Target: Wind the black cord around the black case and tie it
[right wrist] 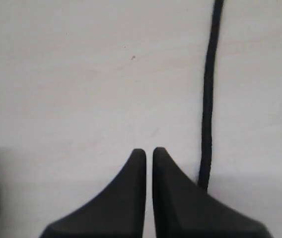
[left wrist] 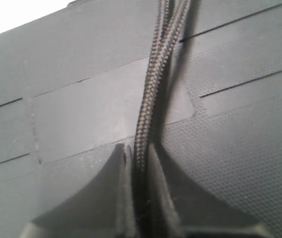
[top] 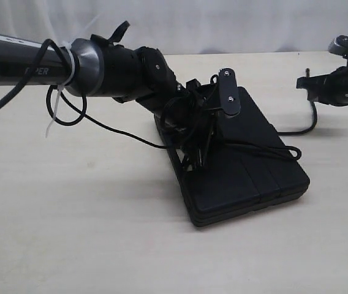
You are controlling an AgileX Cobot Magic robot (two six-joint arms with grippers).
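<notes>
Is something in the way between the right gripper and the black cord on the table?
Nothing visible. The black cord lies on the table just beside the right gripper, whose fingers are together and empty.

Right gripper [right wrist: 149, 152]: two matte black wedge-shaped fingers [right wrist: 126, 198]. Left arm [top: 100, 64], behind its fingers: black jointed wrist housing [top: 138, 78] with small silver screws [top: 156, 65], grey metal tube [top: 15, 58], white zip tie [top: 68, 64], smooth black cable [top: 15, 90].
</notes>
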